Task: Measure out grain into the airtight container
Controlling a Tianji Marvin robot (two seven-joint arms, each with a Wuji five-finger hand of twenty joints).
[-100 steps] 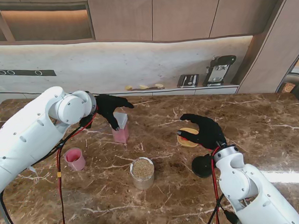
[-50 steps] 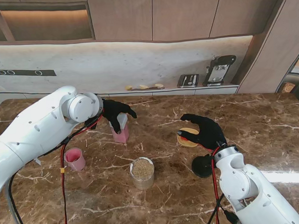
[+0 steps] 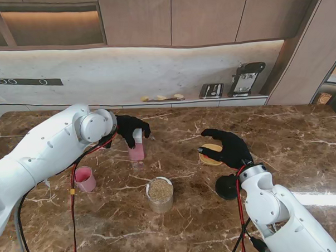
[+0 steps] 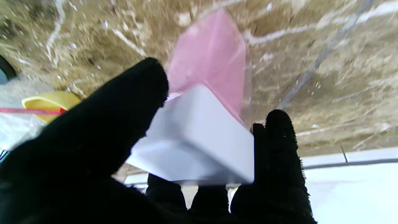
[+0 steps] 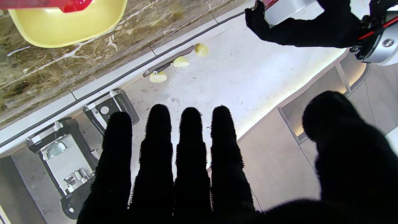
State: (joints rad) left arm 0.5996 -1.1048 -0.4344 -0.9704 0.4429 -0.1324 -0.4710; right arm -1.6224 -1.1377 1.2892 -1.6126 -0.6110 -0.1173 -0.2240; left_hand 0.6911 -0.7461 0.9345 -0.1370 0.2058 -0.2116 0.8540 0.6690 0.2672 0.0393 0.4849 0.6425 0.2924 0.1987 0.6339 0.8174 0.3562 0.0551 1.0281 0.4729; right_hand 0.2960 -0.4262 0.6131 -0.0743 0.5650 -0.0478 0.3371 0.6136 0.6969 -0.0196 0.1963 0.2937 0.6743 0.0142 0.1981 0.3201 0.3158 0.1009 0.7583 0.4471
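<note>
Pink container [image 3: 137, 151], black hand [image 3: 127, 128], brown veined table [image 3: 291, 137]

White arms [image 3: 41, 151], black gloves, red cables

Upright pink container [image 3: 136, 149], white lid

Left hand [image 3: 130, 129] closing; right hand [image 3: 227, 147] spread flat.
</note>
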